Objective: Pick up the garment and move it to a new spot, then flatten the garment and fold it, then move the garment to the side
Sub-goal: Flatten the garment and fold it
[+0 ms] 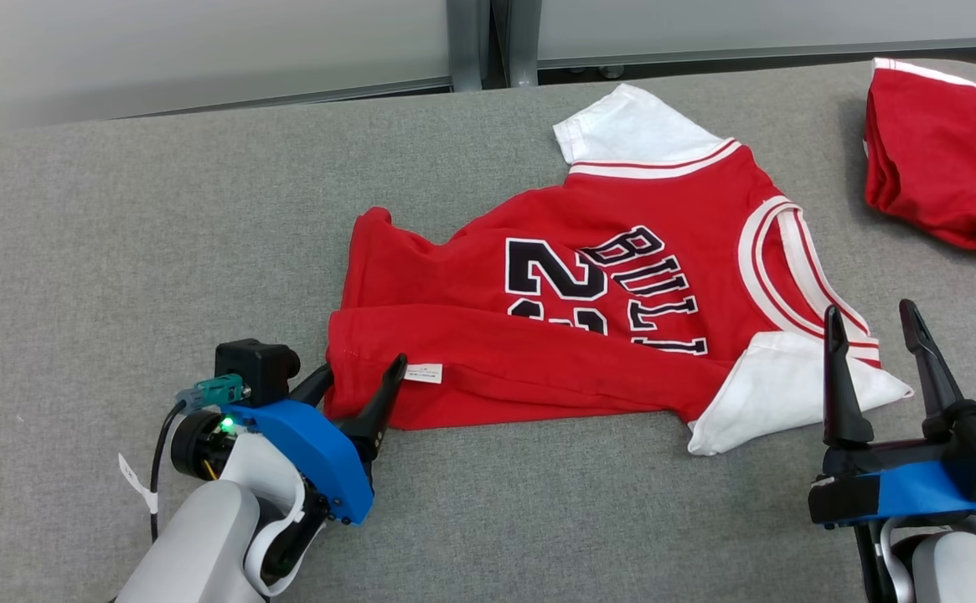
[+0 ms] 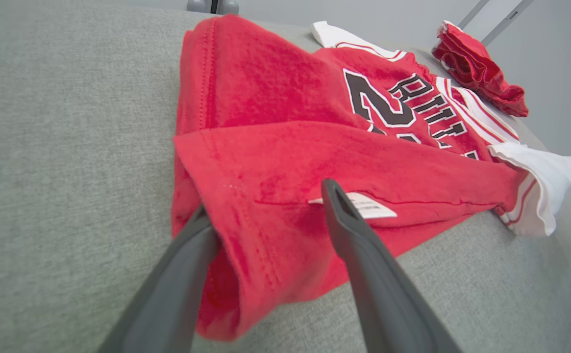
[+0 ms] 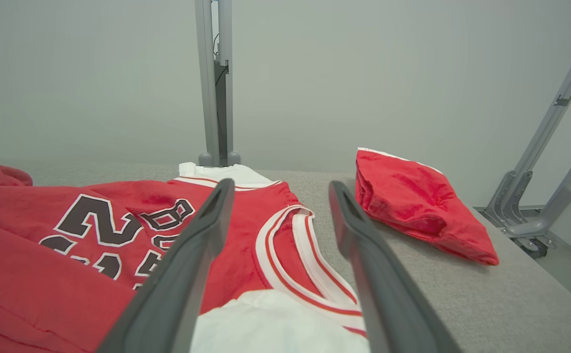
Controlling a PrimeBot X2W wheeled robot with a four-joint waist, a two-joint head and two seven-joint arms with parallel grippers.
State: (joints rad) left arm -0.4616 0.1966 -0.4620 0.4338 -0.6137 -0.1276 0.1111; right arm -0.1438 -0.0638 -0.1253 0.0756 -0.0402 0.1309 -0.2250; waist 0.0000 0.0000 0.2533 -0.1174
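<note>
**Jersey on the desk, both pincers released**

Garment point(image 1: 588, 318): a red jersey tee with white sleeves and black lettering. It lies on the grey desk point(image 1: 119, 251), from the centre to the right, with the hem to the left and the collar point(image 1: 781, 260) to the right. The near long edge is turned over onto the front and covers the lower part of the number. The far sleeve point(image 1: 630, 126) lies flat. The near sleeve point(image 1: 772, 385) is at the near right corner. A small white label point(image 1: 423, 373) shows on the turned strip, near the left end.

Left pincer point(image 1: 364, 368): released, fingers spread wide and straddling the near left hem corner. On my left wrist feed one finger is tucked against the bunched edge and the other lies on top, just beside the label. The cloth between them is not pinched.

Right pincer point(image 1: 869, 308): released, fingers wide, at the near sleeve. It does not touch the cloth.

A second red cloth point(image 1: 940, 159) is bunched at the far right of the desk, well apart from the jersey.
</note>
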